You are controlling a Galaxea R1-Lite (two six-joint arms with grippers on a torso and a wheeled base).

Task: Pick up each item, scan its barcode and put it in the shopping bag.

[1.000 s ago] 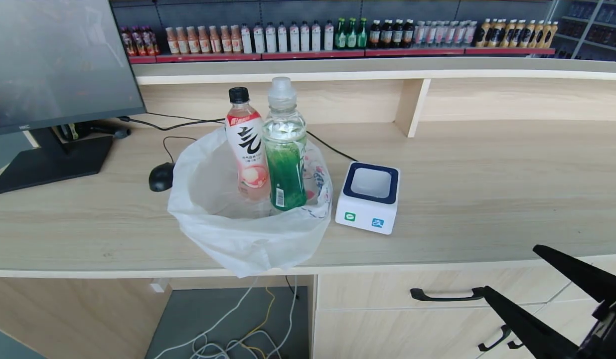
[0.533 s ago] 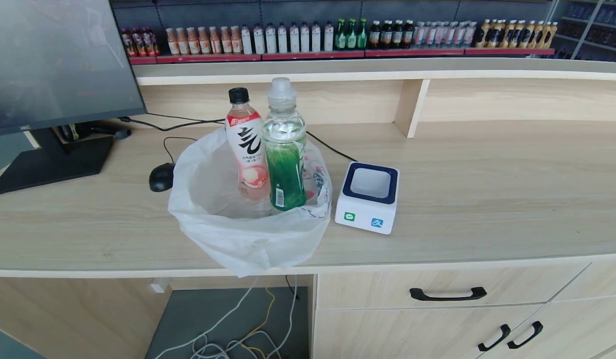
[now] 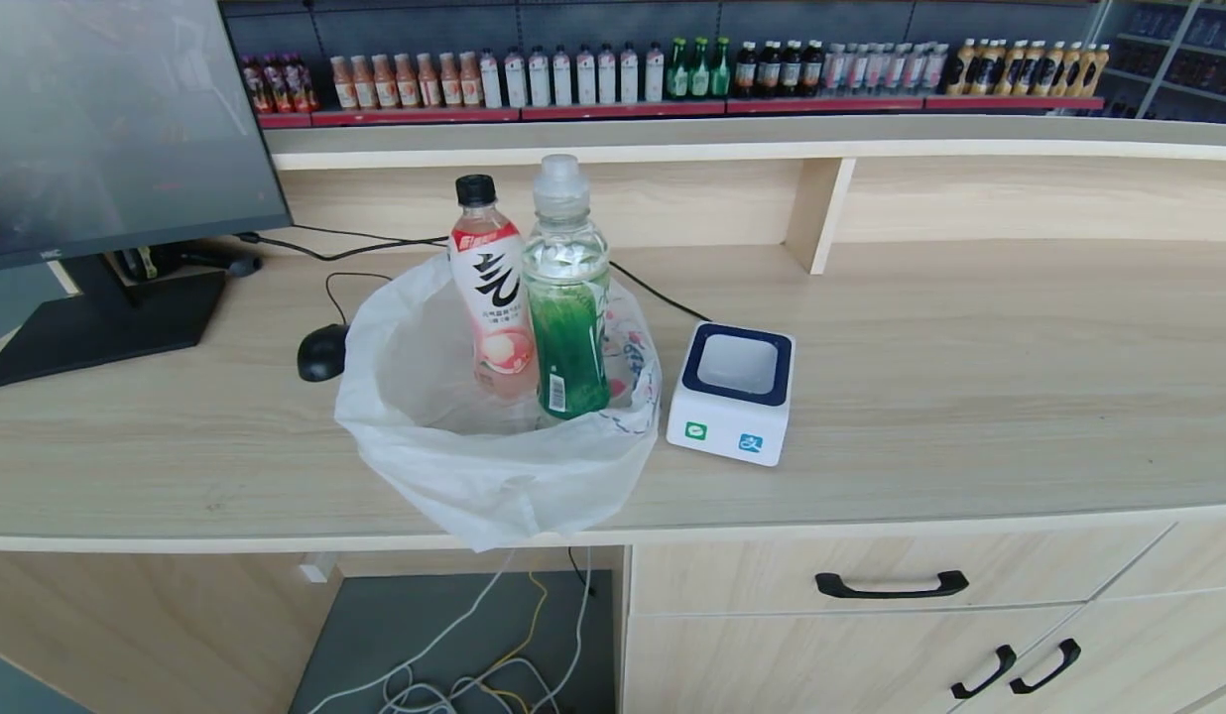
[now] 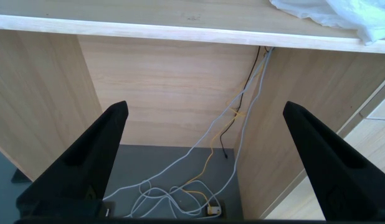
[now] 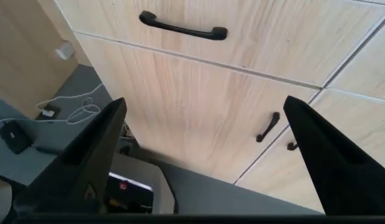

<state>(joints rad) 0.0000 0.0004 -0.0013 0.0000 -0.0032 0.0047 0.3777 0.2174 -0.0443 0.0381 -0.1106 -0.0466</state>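
Note:
A white plastic shopping bag (image 3: 494,466) sits open on the wooden counter (image 3: 970,397), overhanging its front edge. Two bottles stand upright inside it: a pink-labelled bottle (image 3: 492,297) with a black cap and a green-labelled bottle (image 3: 567,327) with a clear cap. Just right of the bag stands the white scanner box (image 3: 732,392) with a dark blue rim. My left gripper (image 4: 205,162) is open below the counter edge, facing cables under the desk; a corner of the bag (image 4: 336,15) shows above. My right gripper (image 5: 205,162) is open, low in front of the drawer fronts (image 5: 242,81).
A monitor (image 3: 117,129) on a black stand is at the counter's back left, with a black mouse (image 3: 321,352) and cables beside the bag. A raised shelf with a divider (image 3: 819,213) runs behind. Drawers with black handles (image 3: 891,585) are below. Loose cables (image 3: 474,664) lie on the floor.
My right gripper, seen at the lower right of the head view one second ago, has dropped out of that view. The bag, bottles and scanner have not moved.

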